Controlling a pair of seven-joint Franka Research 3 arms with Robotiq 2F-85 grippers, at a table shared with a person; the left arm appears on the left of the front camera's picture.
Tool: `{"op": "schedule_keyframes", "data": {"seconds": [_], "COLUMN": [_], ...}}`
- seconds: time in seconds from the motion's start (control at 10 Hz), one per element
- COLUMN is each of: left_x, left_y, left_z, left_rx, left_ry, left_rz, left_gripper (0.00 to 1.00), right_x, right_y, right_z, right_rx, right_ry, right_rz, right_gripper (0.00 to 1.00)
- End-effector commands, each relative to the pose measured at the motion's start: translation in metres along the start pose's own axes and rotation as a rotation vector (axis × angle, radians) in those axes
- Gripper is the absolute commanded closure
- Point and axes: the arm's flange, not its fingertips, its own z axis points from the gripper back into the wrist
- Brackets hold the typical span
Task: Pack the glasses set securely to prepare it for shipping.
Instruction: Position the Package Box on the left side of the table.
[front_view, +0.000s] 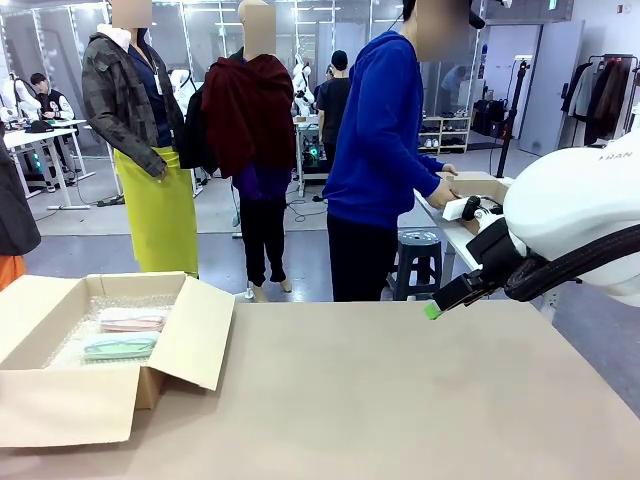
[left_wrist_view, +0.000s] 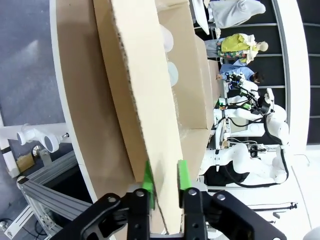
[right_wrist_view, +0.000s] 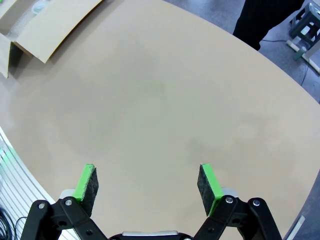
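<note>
The glasses set lies inside an open brown cardboard box (front_view: 60, 400) at the table's left: a pale pink case (front_view: 133, 321) and, nearer me, a mint green case (front_view: 120, 347), side by side on bubble wrap (front_view: 72, 345). In the left wrist view my left gripper (left_wrist_view: 165, 180) has its green pads close together on either face of an upright box flap (left_wrist_view: 145, 100). My right gripper (right_wrist_view: 147, 182) hovers open over bare tabletop, nothing between its fingers. One of its green pads (front_view: 432, 311) shows above the table's right side.
The box's right flap (front_view: 195, 335) leans out over the table (front_view: 400, 400). A person in a blue top (front_view: 380, 130) stands beyond the far edge, turned toward a side table (front_view: 470, 200). A stool (front_view: 418, 260) stands behind.
</note>
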Motion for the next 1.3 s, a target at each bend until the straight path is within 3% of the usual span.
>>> {"op": "schedule_keyframes", "data": {"seconds": [0.0,0.1,0.3,0.4,0.6,0.8,1.0,1.2], "left_x": [-0.01,-0.012,-0.014,-0.014,-0.009,0.001,-0.001,-0.026], "left_y": [-0.004,-0.005,-0.009,-0.009,-0.012,-0.032,-0.091,-0.197], "left_z": [0.002,0.001,0.004,0.008,0.018,0.03,0.018,-0.031], "left_rx": [0.027,0.022,0.026,0.028,0.056,0.18,0.306,0.467], "left_ry": [0.0,-0.002,-0.008,-0.018,-0.035,-0.04,0.029,0.132], "left_rz": [-0.021,-0.022,-0.035,-0.035,-0.042,-0.098,-0.321,-0.592], "left_gripper": [0.2,0.0,0.0,0.15,0.0,0.0,0.0,0.0], "right_x": [0.001,0.001,0.001,0.001,0.001,0.001,0.001,0.001], "right_y": [0.0,0.0,0.0,0.0,0.0,0.0,0.0,0.0], "right_z": [-0.001,-0.001,-0.001,-0.001,-0.001,-0.001,-0.001,-0.001], "right_rx": [0.003,0.003,0.003,0.003,0.003,0.003,0.003,0.003], "right_ry": [-0.011,-0.011,-0.011,-0.011,-0.011,-0.011,-0.011,-0.011], "right_rz": [0.014,0.014,0.014,0.014,0.014,0.014,0.014,0.014], "right_gripper": [0.0,0.0,0.0,0.0,0.0,0.0,0.0,0.0]}}
